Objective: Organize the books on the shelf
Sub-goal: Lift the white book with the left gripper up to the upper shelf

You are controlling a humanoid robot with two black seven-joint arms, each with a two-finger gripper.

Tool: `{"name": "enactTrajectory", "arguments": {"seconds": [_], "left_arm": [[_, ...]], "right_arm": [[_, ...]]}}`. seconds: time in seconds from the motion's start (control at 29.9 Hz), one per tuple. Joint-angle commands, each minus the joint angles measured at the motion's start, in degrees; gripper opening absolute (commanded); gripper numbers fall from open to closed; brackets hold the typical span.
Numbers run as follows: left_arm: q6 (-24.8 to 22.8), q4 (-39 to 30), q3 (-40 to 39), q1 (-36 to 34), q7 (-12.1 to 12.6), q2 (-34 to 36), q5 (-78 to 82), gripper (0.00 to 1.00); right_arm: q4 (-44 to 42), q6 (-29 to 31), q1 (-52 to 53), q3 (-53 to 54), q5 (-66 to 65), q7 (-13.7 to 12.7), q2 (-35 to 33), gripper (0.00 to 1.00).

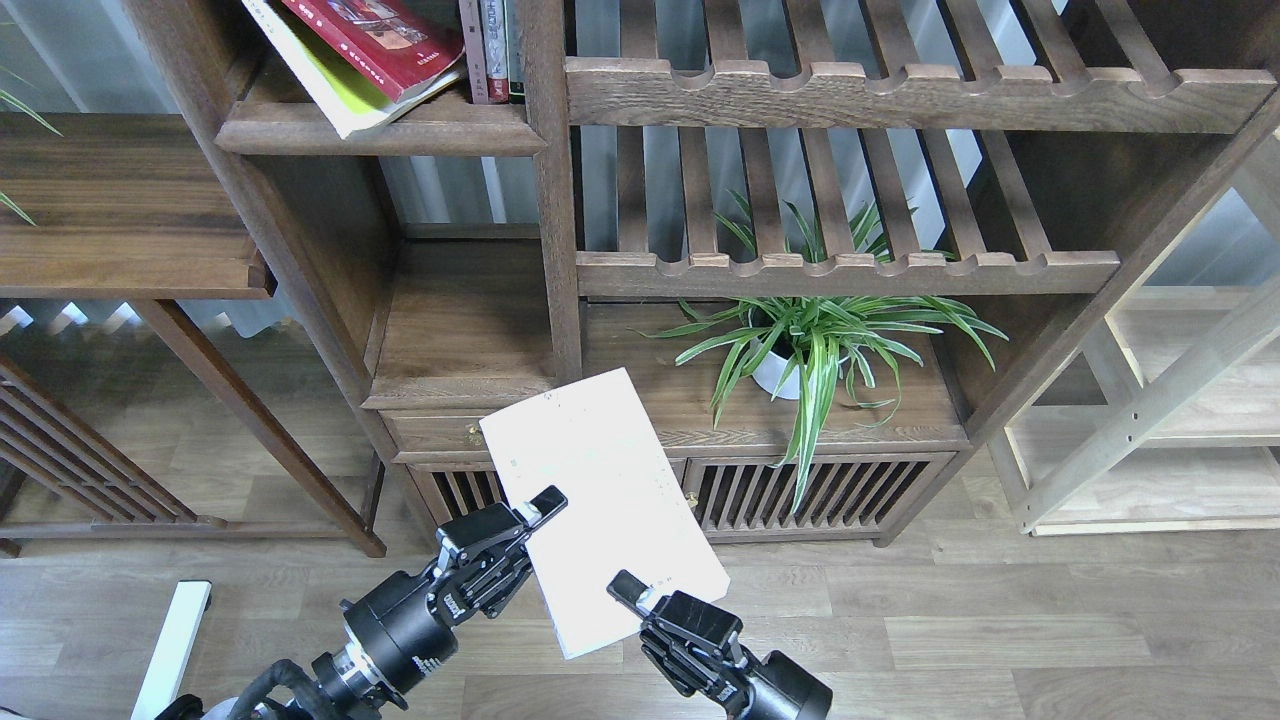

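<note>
Two grippers meet at one pale book (603, 505) low in the centre of the frame — a flat white rectangle, matte, cover washed out by glare, tilted with one corner toward the cabinet. Our left gripper (540, 510) pinches its left long edge, one black finger tip lying on the cover. Our right gripper (632, 592) clamps the lower edge the same way, its upper finger on top of the cover.

Upper left: the shelf (400, 135), a narrow dark-brown board with a rounded moulded front. On it a red book (375, 40) lies slanted on a thin yellow-green and white book (325, 85), whose corner overhangs the front edge. Just right of them, narrow upright spines (488, 50) stand against the post.

Right of the post, slatted racks (900, 95) with scalloped rails. Below, a striped-leaf plant (820, 340) in a white pot sits on the cabinet top (690, 395). Floor is grey-brown plank.
</note>
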Motion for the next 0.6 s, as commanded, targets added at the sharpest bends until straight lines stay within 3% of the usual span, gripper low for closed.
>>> {"name": "enactTrajectory", "arguments": {"seconds": [0.0,0.2,0.4,0.57], "left_arm": [[0.20,-2.21,-0.87,0.32,-0.09,0.46,-0.03,0.14],[1.96,-7.66,-2.45,2.07,-0.09,2.48,-0.03,0.13],[2.13,-11.35,-5.17,3.57,-0.09,4.77,-0.03,0.11],[3.28,-16.36,-9.39,4.71,-0.09,6.87,1.73,0.10]], "right_arm": [[-0.19,0.00,-0.03,0.71,0.03,0.04,-0.02,0.19],[-3.87,0.00,0.06,6.24,-0.50,0.04,-0.02,0.50],[-6.95,0.00,-0.03,10.81,-0.50,0.04,-0.02,0.59],[-10.37,0.00,-0.03,11.87,-0.23,0.04,-0.02,0.61]]}}
